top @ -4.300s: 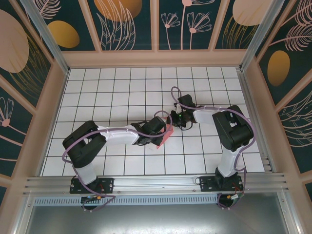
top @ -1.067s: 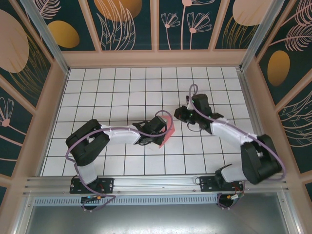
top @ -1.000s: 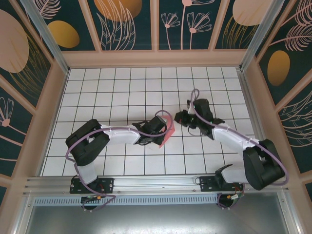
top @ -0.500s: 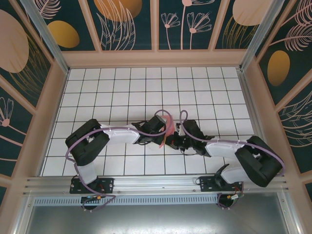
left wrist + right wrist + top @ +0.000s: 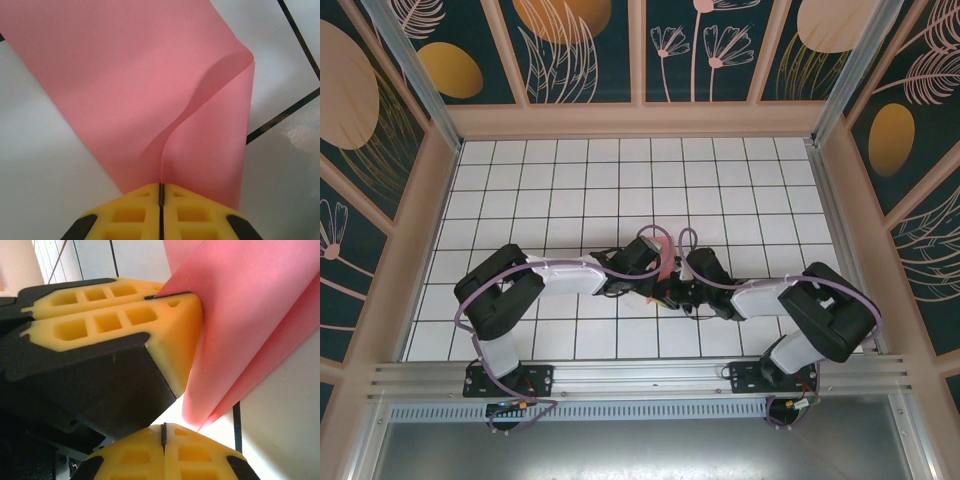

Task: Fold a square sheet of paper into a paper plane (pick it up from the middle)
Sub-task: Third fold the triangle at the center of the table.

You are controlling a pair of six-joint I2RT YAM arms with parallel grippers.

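Observation:
The square sheet of paper [image 5: 150,85] is salmon pink, bent over into a loose fold with a curved upper flap. My left gripper [image 5: 161,188] is shut on its near edge, yellow fingers pressed together with the sheet between them. From above, the paper [image 5: 664,260] lies at the table's middle in the left gripper [image 5: 653,270]. My right gripper [image 5: 163,432] is shut with nothing in it, its tips just under the paper's rounded lower fold [image 5: 235,340]. The left gripper's fingers [image 5: 125,315] show right beside it. From above, the right gripper [image 5: 673,291] sits just right of the left one.
The white gridded table [image 5: 570,190] lies inside peach-framed walls [image 5: 640,120]. Both arms meet in the middle near the front, and the right arm's elbow [image 5: 830,310] is folded back at the right. An aluminium rail [image 5: 640,378] runs along the near edge.
The right arm has swung from behind and right of the paper round to its near side, ending close under the fold. The left arm has held still with the paper.

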